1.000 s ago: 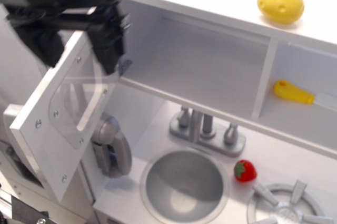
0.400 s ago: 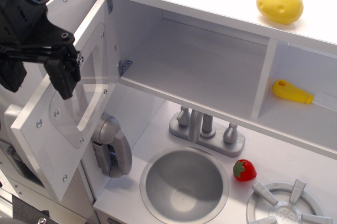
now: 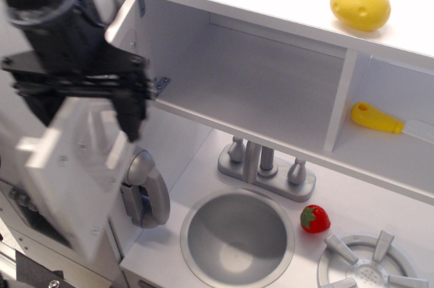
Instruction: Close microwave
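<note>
The gripper [image 3: 85, 108], fingers spread wide and holding nothing, has swung back in against the door [image 3: 78, 173] below it (blurred, so apparently moving), starting to push the microwave [image 3: 251, 85] closed.

One microwave [image 3: 258, 85] with one open door [image 3: 78, 166]; one gripper [image 3: 88, 108]. One yellow potato [image 3: 360, 5], one yellow-handled utensil [image 3: 378, 119] and one strawberry [image 3: 315, 219]. One round sink basin [image 3: 237, 237], one three-part faucet set [image 3: 266, 166], one burner grate [image 3: 369, 268].
</note>
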You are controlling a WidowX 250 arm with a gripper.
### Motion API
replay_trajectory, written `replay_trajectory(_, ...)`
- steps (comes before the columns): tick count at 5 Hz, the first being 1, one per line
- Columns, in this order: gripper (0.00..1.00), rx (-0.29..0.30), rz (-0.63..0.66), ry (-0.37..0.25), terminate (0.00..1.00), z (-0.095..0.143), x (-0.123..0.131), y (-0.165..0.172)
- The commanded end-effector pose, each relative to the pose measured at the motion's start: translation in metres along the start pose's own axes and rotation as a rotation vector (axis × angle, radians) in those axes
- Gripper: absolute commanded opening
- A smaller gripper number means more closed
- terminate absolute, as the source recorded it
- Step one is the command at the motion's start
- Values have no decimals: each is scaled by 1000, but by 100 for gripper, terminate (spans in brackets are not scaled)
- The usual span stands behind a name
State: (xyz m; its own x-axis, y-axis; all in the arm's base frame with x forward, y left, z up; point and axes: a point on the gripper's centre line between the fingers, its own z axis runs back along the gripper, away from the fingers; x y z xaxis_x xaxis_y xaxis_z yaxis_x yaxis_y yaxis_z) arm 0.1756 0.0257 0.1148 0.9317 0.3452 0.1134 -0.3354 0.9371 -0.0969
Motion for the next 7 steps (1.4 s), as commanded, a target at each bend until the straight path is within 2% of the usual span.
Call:
replay_trajectory(1, 100, -30, 38, -50, 0, -1, 15, -59)
replay_trajectory(2, 100, -105, 70, -58, 0, 16, 23, -88)
replay_trajectory(3, 100, -171, 38, -43, 0, 52, 18, -112)
replay_trajectory(4, 100, -198, -16, -28, 0, 65, -4, -103)
replay_trajectory(5, 100, -158, -114, -24, 0, 56, -23, -70)
replay_trajectory(6, 100, -119, -176, -6, 0, 44, -26, -18)
replay_trajectory(7, 100, -51, -141, -5, 0, 31, -11, 13)
